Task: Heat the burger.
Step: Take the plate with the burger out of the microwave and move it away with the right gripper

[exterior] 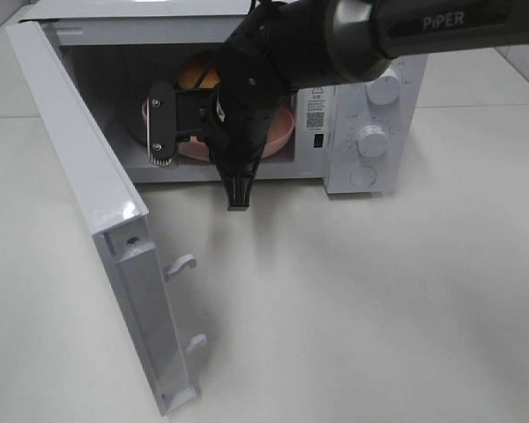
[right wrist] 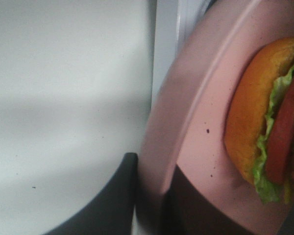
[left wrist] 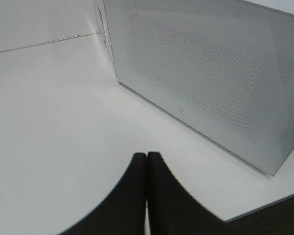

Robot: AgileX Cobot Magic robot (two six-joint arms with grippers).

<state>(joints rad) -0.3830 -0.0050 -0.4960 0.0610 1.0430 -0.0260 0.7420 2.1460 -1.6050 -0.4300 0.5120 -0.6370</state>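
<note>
Microwave (exterior: 353, 132) sits on the white desk (exterior: 379, 308), and its door (exterior: 97, 229) swings wide open to one side. Inside the microwave is a pink plate (exterior: 280, 132). The burger (exterior: 197, 74) sits on that plate, at the mouth of the microwave, and only a bit of its golden bun peeks out behind the black arm (exterior: 406, 35).

The right claw (right wrist: 149, 196) reaches into the mouth of the microwave. Its two dark fingers (right wrist: 112, 200) are closed on the rim of the pink plate (right wrist: 186, 112), one on each side of the edge. In the right wrist view the burger (right wrist: 264, 122) is close to the claw, on the plate. You can see its orange-brown bun, green lettuce, red tomato and a bit of yellow cheese.

The left claw (left wrist: 146, 161) is out on the desk (left wrist: 54, 122), on the outer side of the open microwave door (left wrist: 210, 73). Its two black fingers (left wrist: 130, 196) are pressed tight together with nothing between them. The door's dotted window faces this claw. The left claw does not show in the high view.

On the front of the microwave, beside its mouth, are two round white knobs (exterior: 371, 139).
</note>
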